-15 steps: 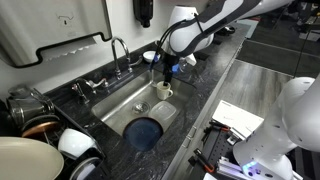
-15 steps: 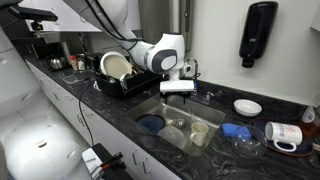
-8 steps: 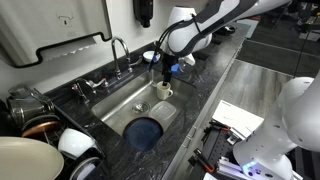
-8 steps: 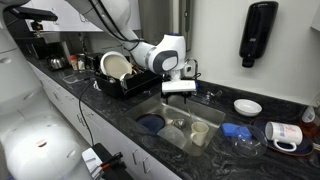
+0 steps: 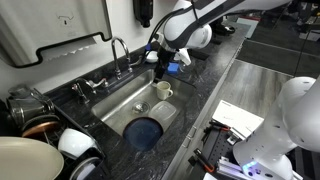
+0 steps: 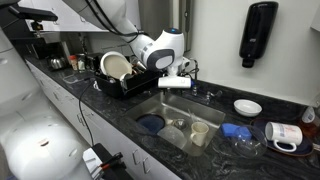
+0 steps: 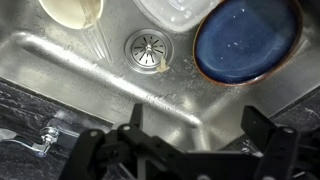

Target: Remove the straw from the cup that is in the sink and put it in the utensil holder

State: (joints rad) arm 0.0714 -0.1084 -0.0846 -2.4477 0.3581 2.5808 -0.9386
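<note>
The cream-white cup point(image 5: 163, 91) stands in the steel sink point(image 5: 120, 100) near its far end; it also shows in an exterior view point(image 6: 200, 132) and at the wrist view's top left edge point(image 7: 72, 10). A faint pale thin streak point(image 7: 100, 45) runs from the cup's rim over the basin floor; it may be the straw, I cannot tell. The straw does not show in the exterior views. My gripper point(image 5: 157, 70) point(image 6: 176, 84) hangs above the sink, up and to one side of the cup. In the wrist view its fingers point(image 7: 195, 120) are wide apart with nothing between them.
A blue plate point(image 5: 145, 132) point(image 7: 245, 38) and a clear container point(image 7: 175, 12) lie in the basin by the drain point(image 7: 147, 48). The chrome tap point(image 5: 118, 50) stands behind the sink. A dish rack with white bowls point(image 6: 118, 72) sits on the dark counter. Blue items point(image 6: 232, 131) lie beyond the cup.
My gripper has risen to a slightly higher spot over the sink. The cup and plate have not moved.
</note>
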